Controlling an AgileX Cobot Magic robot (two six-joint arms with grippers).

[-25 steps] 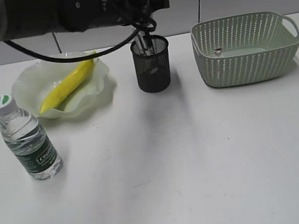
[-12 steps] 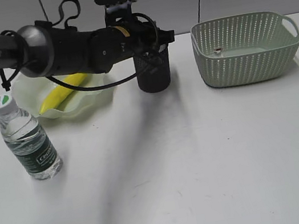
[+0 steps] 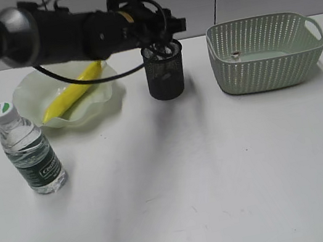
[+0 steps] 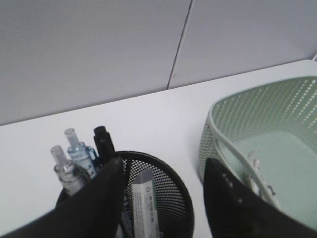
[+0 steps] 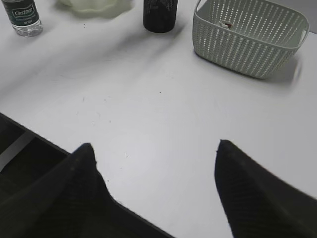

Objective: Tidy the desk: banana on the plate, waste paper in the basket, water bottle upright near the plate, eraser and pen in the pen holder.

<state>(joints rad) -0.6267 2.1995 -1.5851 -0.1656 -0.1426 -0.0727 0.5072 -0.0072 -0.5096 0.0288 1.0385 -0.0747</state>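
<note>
My left gripper (image 4: 163,161) is open and empty just above the black mesh pen holder (image 3: 165,73), and shows in the exterior view (image 3: 160,36). In the holder stand several pens (image 4: 74,158) and a white eraser with a grey end (image 4: 146,203). The banana (image 3: 73,91) lies on the pale green plate (image 3: 103,100). The water bottle (image 3: 29,150) stands upright in front of the plate. The waste paper (image 3: 236,55) lies in the sage green basket (image 3: 267,61). My right gripper (image 5: 154,145) is open and empty over the desk (image 5: 163,99) near its front edge.
The basket (image 4: 247,119) stands just right of the pen holder (image 4: 168,198), with a narrow gap between them. The left arm spans the back of the desk over the plate. In the right wrist view the bottle (image 5: 22,15), holder (image 5: 159,15) and basket (image 5: 247,34) stand far off.
The left arm dipped low over the plate and holder, then lifted a little. Its gripper stays over the pen holder. Nothing else on the desk has moved.
</note>
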